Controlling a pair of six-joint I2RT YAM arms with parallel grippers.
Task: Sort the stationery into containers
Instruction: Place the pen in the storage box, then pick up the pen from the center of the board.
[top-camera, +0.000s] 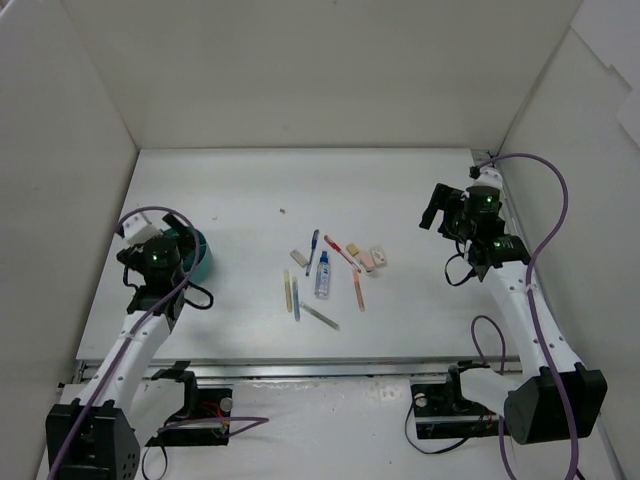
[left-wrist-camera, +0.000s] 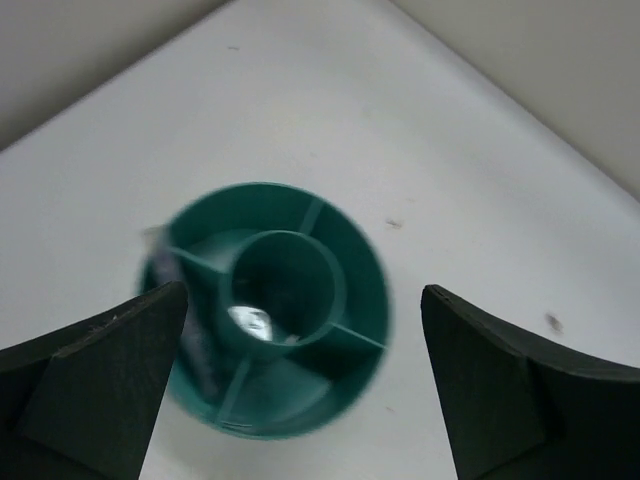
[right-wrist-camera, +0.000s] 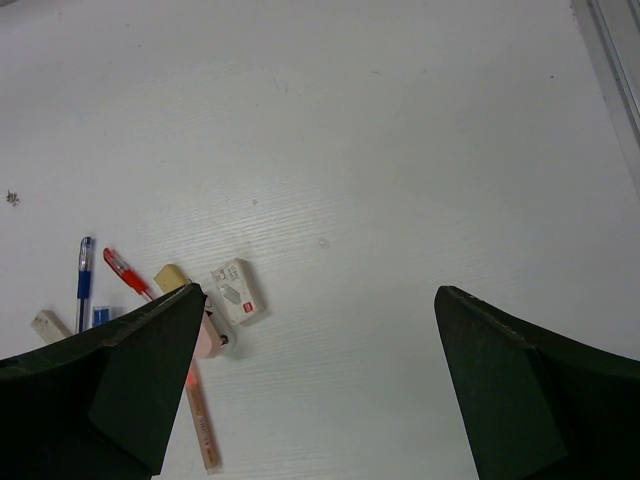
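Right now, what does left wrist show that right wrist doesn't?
Left wrist only: the round teal-green plastic container, split into compartments around an inner cylinder, with a blurred dark item at its left side. Right wrist only: loose stationery, namely a blue pen, a red pen, a tan eraser and a white labelled eraser. Both: the white table, and each view's own gripper, left gripper and right gripper, jaws wide open and empty.

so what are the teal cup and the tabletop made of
Teal cup: probably moulded plastic, given its one even colour and thin dividers. It looks smooth, though the view is blurred.
Tabletop: white and matte with a faint streaky grain, perhaps painted or laminated board. I can't say for sure.
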